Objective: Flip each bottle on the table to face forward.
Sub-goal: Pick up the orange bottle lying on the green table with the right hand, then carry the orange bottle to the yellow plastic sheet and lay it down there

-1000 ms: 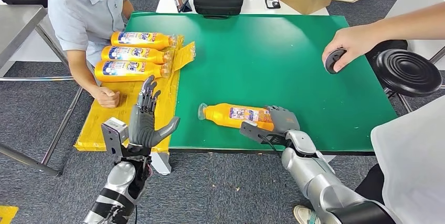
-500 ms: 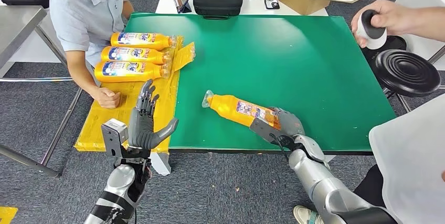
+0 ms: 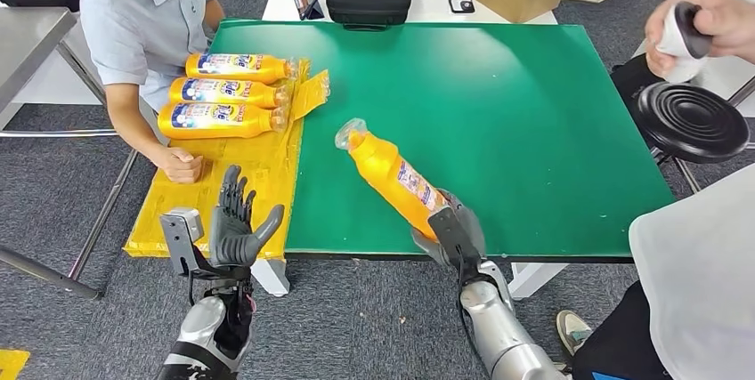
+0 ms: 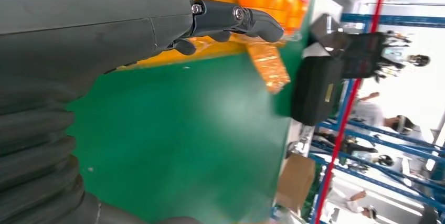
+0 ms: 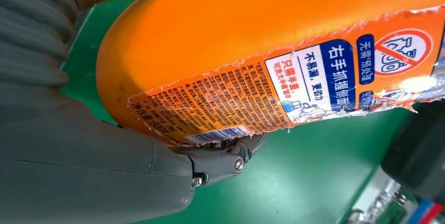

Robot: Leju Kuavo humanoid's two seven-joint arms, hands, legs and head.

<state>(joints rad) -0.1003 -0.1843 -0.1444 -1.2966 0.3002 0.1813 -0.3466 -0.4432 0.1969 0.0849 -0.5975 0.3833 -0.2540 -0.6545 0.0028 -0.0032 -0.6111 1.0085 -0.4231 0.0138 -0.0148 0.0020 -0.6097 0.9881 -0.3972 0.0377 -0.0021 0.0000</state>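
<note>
Orange plastic bottle [image 3: 392, 173] with a clear cap is held slanted above the green table mat [image 3: 499, 104], near the front edge. Its cap end points away toward the far left and its fat end is at the robot's side. The right hand [image 3: 452, 230] holds that fat end, with fingers wrapped round the bottle. I think it holds the bottom so it can roll the bottle over and turn it at once.

The right wrist view shows the side with the small print and a bar code [image 5: 220, 136]. There is Chinese writing in a blue box and a red no-sign. The label edge looks torn. This looks like the back side, so my guess is the bottle is not turned to its front yet.

The left hand [image 3: 235, 227] is up in front of the table's near-left corner. Its fingers are spread and straight, and it holds nothing. It is moving down.

Three more orange bottles [image 3: 223, 92] lie side by side on the yellow sheet [image 3: 258, 175] at the left. Their blue and white front labels face up; the name is too small to read for sure. They look done.

A person in a light blue shirt [image 3: 142, 15] sits by them with a fist on the sheet. Another person's hand [image 3: 703, 28] at the far right holds a small dark and white thing.
</note>
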